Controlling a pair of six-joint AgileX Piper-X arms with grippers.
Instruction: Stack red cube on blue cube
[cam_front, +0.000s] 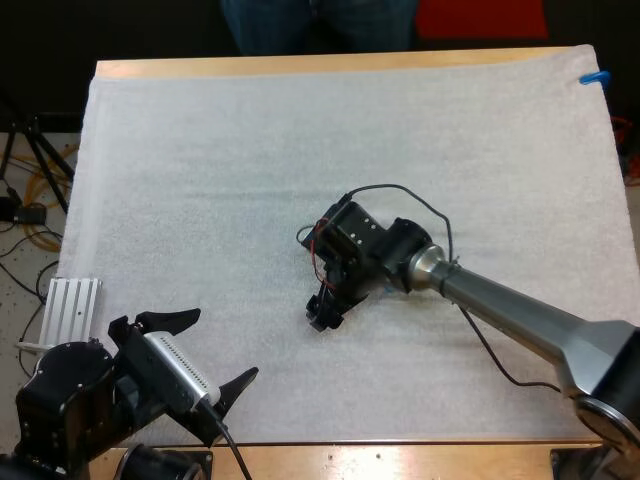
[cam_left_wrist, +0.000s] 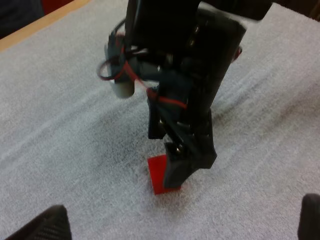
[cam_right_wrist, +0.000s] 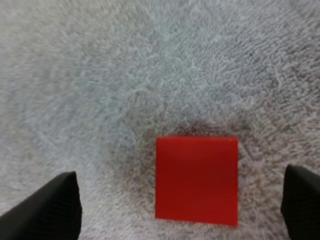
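Red cube (cam_right_wrist: 196, 181): one, lying flat on the white mat (cam_front: 200, 180), about mid-mat and slightly toward the near edge. Its sides look roughly square to the fingers flanking it.

Right gripper (cam_front: 325, 312): lowered over the cube with its fingers parted, one on each side. Neither presses on the cube, so it holds nothing. The cube lies nearer one finger than the other.

Left gripper (cam_front: 225, 345): at the mat's near left corner, fingers spread, empty, well apart from the cube.

Person (cam_front: 320, 22): legs beyond the far edge of the table (cam_front: 300, 66).

Hazards, as judged:
1. Off-centre cube: on closing, the nearer finger would meet it first and shove or twist it across the mat, giving a skewed hold.
2. Shallow bite: fingers closing near the cube's top may let it slip out on the lift.
3. Fingertips driven too low could snag the mat's soft pile.
4. A skewed hold would carry into a crooked set-down when stacking.
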